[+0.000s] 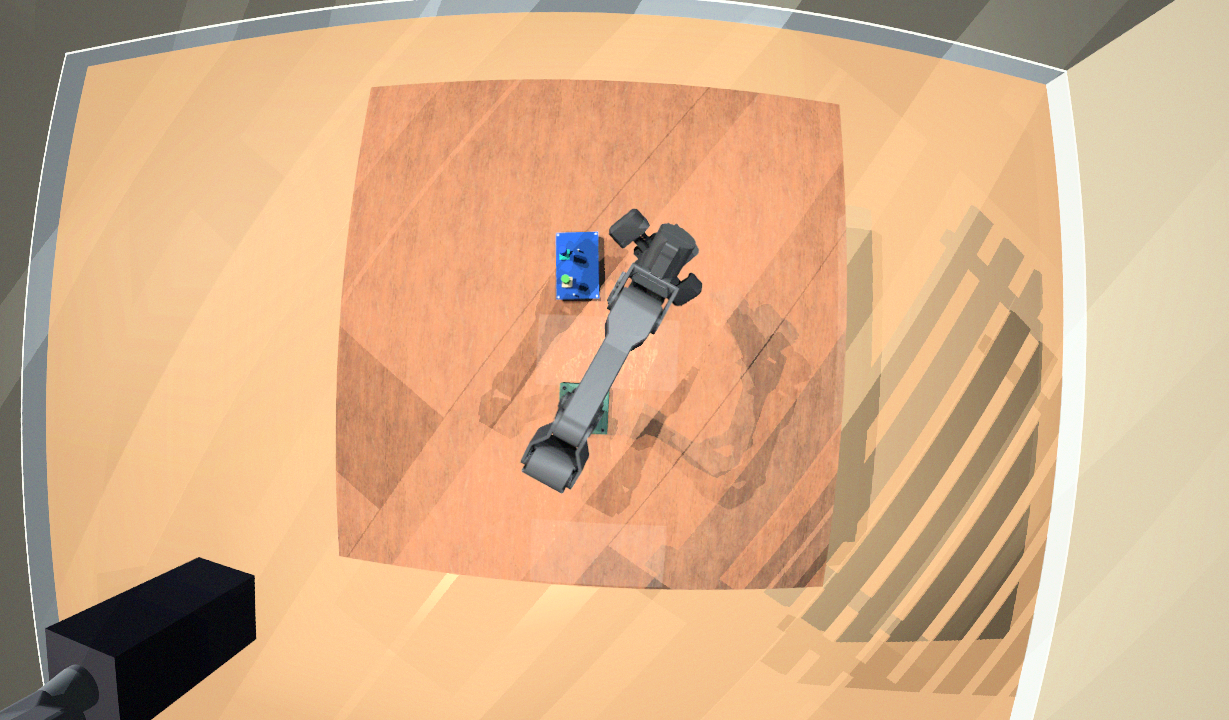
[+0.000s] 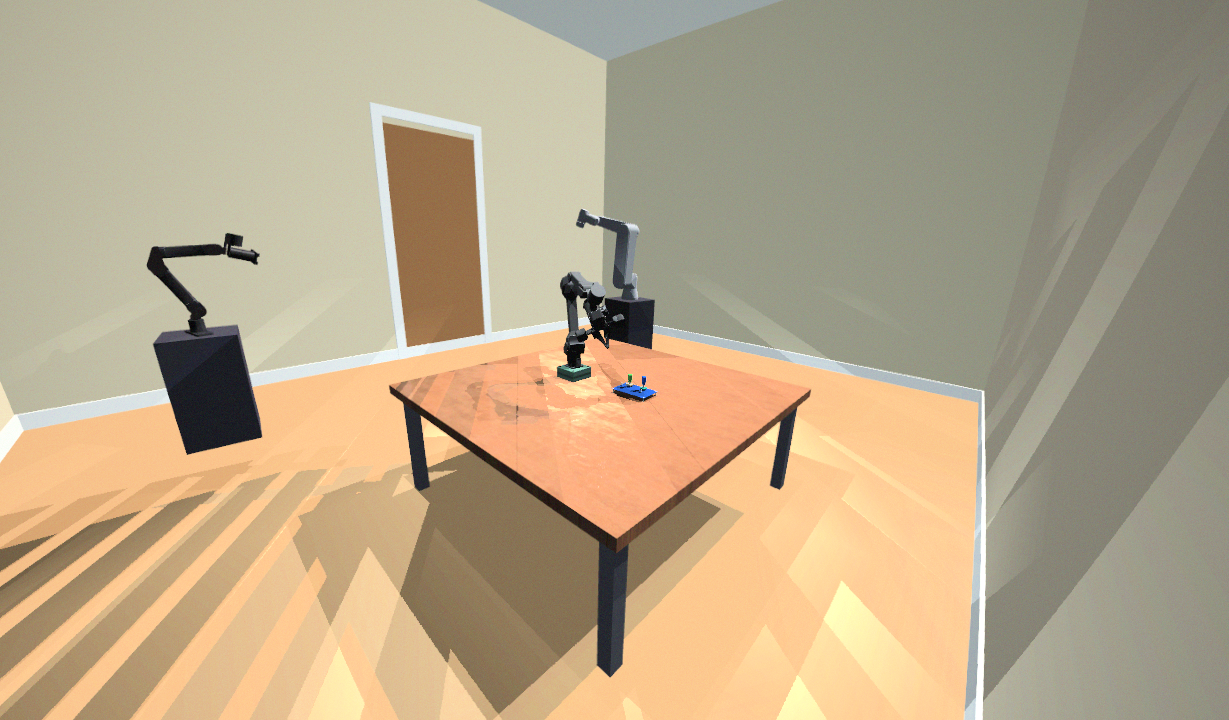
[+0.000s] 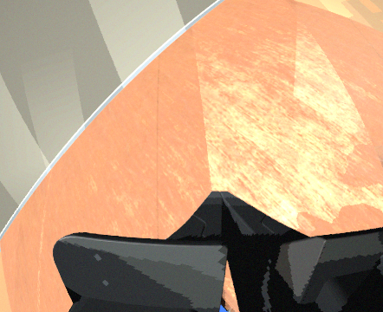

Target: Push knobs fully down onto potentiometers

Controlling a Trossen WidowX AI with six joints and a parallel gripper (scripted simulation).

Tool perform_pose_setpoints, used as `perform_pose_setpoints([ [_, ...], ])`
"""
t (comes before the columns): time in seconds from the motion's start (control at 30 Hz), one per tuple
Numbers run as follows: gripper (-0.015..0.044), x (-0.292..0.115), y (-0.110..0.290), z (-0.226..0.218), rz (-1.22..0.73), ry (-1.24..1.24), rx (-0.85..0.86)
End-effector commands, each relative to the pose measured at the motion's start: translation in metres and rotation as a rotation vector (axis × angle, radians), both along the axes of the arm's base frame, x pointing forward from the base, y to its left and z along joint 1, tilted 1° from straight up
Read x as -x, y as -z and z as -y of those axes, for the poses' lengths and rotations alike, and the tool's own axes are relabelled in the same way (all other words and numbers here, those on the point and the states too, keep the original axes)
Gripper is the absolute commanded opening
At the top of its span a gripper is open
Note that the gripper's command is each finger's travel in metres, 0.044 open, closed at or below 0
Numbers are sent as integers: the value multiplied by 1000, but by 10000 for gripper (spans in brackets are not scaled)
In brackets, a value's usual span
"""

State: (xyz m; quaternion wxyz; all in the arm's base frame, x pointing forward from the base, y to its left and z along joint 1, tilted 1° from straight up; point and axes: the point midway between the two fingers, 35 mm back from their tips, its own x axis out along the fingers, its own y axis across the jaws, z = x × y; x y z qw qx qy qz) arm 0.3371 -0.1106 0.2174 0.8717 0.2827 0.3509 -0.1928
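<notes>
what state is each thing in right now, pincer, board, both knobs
pincer: shut, holding nothing, off to the side of the board
circuit board: flat on the table, untouched
green knob: raised on its shaft, not pushed down
teal knob: raised, not pushed down
</notes>
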Motion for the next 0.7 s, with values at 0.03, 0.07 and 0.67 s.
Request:
perform_pose_setpoints([
  [0.03, 0, -4, 18, -24, -96, -103, 18],
  [0.07, 0, -4, 21, -30, -117, -126, 22],
  [0.67, 0, 10, 79, -126, -478, -576, 130],
])
